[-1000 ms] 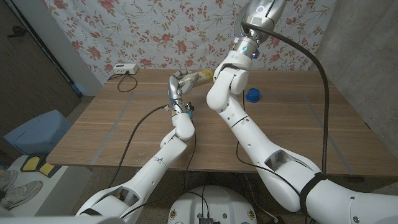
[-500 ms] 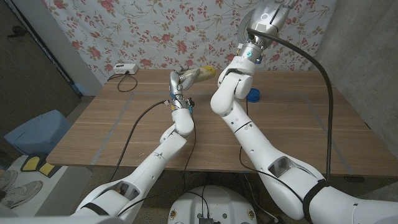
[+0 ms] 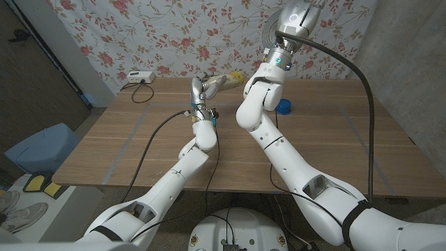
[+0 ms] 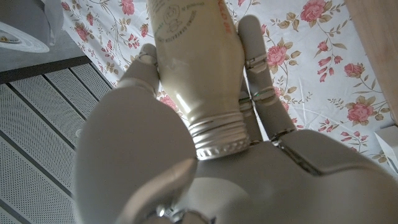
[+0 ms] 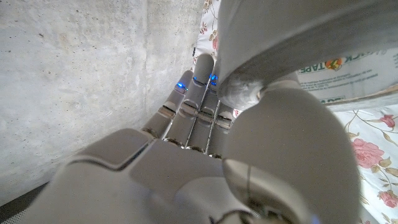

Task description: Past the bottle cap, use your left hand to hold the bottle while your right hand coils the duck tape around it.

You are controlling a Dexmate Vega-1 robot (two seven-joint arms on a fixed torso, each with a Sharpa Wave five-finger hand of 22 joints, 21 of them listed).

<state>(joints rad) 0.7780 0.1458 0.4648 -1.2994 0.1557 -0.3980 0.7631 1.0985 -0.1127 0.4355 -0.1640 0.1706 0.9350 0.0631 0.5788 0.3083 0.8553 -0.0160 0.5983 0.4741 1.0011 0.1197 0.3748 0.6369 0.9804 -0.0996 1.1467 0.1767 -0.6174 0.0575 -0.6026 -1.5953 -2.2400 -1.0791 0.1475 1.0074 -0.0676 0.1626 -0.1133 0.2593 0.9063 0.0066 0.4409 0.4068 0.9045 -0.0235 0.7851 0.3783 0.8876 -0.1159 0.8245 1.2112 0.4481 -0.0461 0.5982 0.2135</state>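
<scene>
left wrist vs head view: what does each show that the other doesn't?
Left wrist view alone: the bottle's neck with a silver screw cap on it, and print on its body. Head view alone: a blue bottle cap lying on the table beside the right arm, and a white box at the far left edge. Both: the left hand gripping the bottle, the wooden table, and the floral backdrop.
</scene>
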